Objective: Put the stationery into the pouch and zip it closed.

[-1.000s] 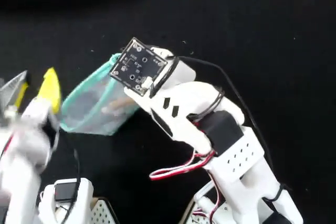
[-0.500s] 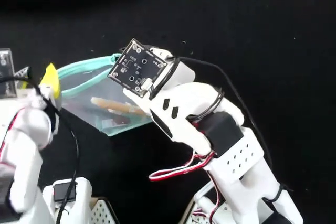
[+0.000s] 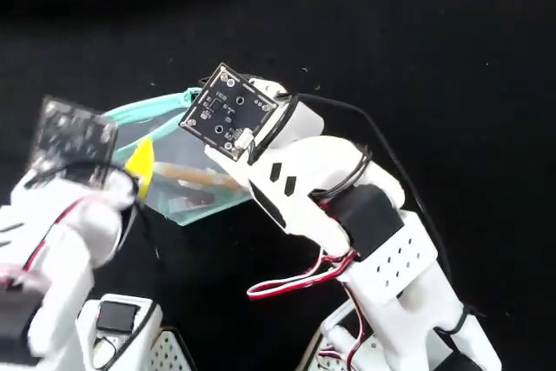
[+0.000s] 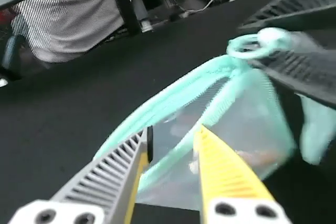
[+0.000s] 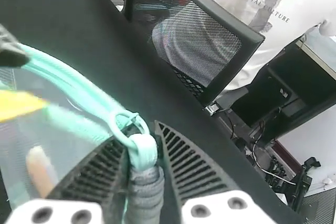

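Observation:
A clear pouch (image 3: 179, 195) with a teal zipper edge lies on the black table at the left of centre. Inside it are a beige pencil-like stick (image 3: 198, 176) and a small dark red item (image 3: 196, 202). My right gripper (image 5: 142, 141) is shut on the pouch's teal zipper pull (image 5: 137, 148), beside its ring (image 5: 127, 124), at the pouch's far right corner under the wrist camera board (image 3: 228, 111). My left gripper (image 4: 173, 137) is open, its grey and yellow fingers (image 4: 220, 163) straddling the pouch's (image 4: 247, 114) open zipper edge. Its yellow finger (image 3: 139, 165) sits over the pouch's left part.
The right arm's white body and red-white cables (image 3: 295, 280) cross the table's middle front. Both arm bases (image 3: 122, 327) stand at the near edge. A mesh-backed chair (image 5: 205, 45) stands beyond the table. The far and right parts of the black table (image 3: 434, 76) are bare.
The left arm has swung right from the table's left edge until its fingers are over the pouch. The pouch, bunched up one second ago, now lies spread flat. The right arm has not moved.

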Controlling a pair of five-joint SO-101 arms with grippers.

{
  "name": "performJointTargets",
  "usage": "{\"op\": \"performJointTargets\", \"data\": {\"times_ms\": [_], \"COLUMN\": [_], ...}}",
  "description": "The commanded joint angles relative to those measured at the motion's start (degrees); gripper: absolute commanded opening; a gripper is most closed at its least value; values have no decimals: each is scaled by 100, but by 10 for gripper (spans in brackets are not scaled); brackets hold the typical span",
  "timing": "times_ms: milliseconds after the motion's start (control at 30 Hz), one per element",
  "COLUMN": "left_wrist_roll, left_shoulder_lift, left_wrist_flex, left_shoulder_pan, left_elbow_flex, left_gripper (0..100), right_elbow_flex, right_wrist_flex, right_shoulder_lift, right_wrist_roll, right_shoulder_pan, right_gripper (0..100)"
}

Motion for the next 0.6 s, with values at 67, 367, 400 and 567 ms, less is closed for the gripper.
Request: {"op": "performJointTargets", "data": {"times_ms": [67,367,400,567], "left_wrist_roll": [413,932,932,932], "left_shoulder_lift": [62,53,35,70], "left_wrist_flex": [-1855,-2611,-2611,-2629], "left_shoulder_pan": [-1270,-1552,-1543,-945], "left_elbow_flex": [1182,1552,1552,1455], "left_gripper": [153,153,153,153], "right_elbow_flex": [-356,-356,-356,-356], "right_wrist_flex": [18,264,264,308], "right_shoulder_lift": [-66,-505,-585,-892], "right_wrist_roll": [9,26,26,26], "right_shoulder_pan": [-158,-695,-695,-703], "right_gripper": [12,12,12,12]}}
